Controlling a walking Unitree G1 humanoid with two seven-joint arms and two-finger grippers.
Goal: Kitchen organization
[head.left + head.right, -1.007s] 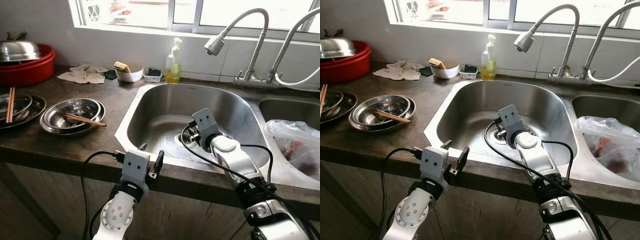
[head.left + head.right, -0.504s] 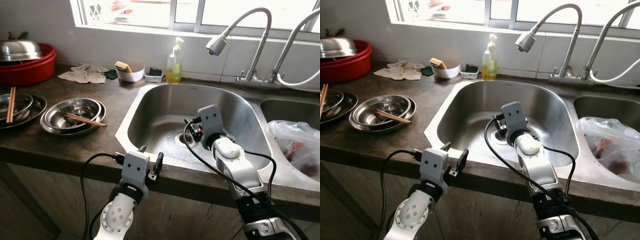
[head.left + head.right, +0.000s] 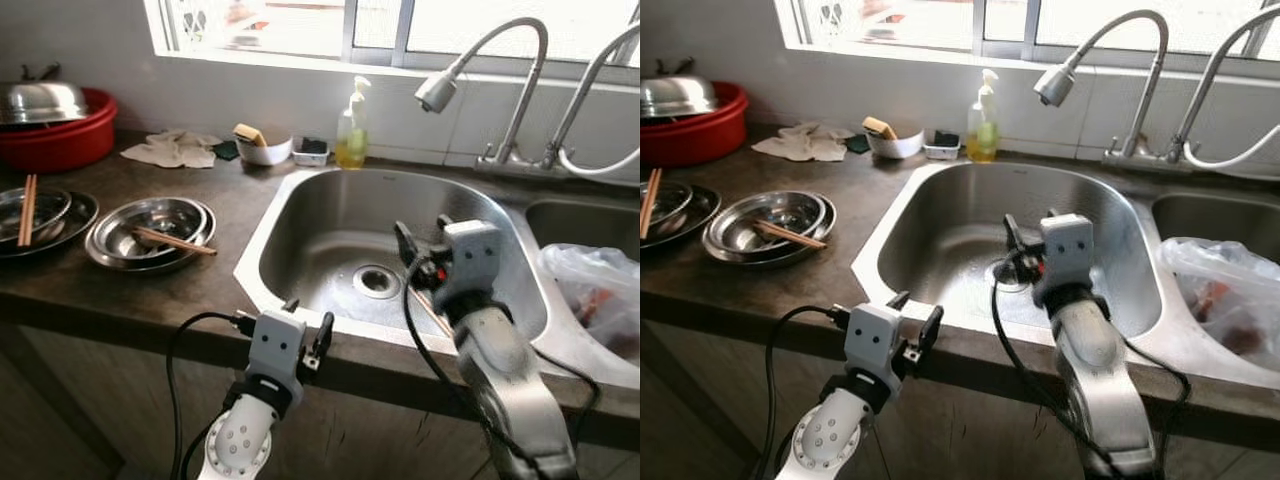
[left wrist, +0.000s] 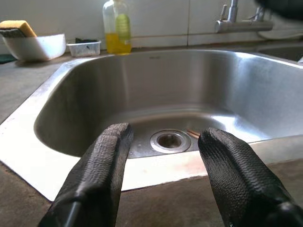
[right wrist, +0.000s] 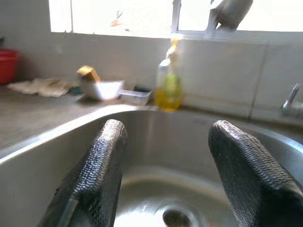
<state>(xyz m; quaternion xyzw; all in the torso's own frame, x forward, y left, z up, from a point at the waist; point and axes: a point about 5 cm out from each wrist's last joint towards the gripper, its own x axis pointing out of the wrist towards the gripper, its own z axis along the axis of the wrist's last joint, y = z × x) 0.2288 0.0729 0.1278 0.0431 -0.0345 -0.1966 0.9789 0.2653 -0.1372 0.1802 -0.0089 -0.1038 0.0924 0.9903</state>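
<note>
Here, right end effector (image 3: 420,245) fingers apart above sink (image 3: 262,262) basin; left end effector (image 3: 307,322) apart at counter edge (image 3: 120,300).

No text, brand, number or sign can be read here. The soap bottle (image 3: 350,130) at 12 o'clock behind the sink (image 3: 300,215) has no legible label. A small dark mark sits on the sink's back wall near its rim, but it is too small to make out.
</note>
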